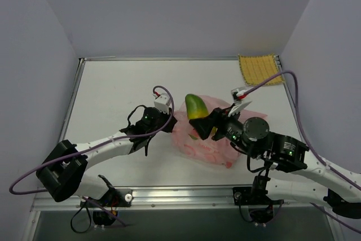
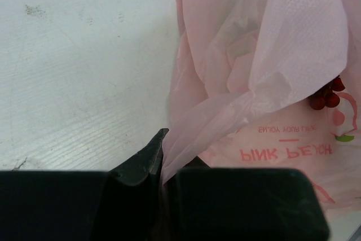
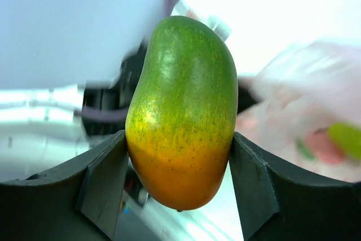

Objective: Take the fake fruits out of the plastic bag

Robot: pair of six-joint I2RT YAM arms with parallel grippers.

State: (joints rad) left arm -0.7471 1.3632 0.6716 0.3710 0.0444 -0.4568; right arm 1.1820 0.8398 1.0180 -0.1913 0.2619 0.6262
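One fruit out of the bag, the others left inside

The plastic bag (image 2: 293,55) is pinched at its edge by the closed left gripper (image 2: 169,162), a fold of thin pink film being caught between the jaws. The mango (image 3: 180,100) is gripped by the right gripper (image 1: 203,128), one finger on each side, and no plastic is seen around it. It is held raised, with the bag below and behind this gripper, so it is judged as taken out but not yet put down on the table (image 1: 113,83). Further from the left gripper, a dark red grape bunch (image 2: 326,94) is seen past the edge of the film, inside the bag. A blurred green form (image 3: 345,139), perhaps a green fruit, lies beyond the right gripper at the bag. Most of the task is therefore judged as left to do.
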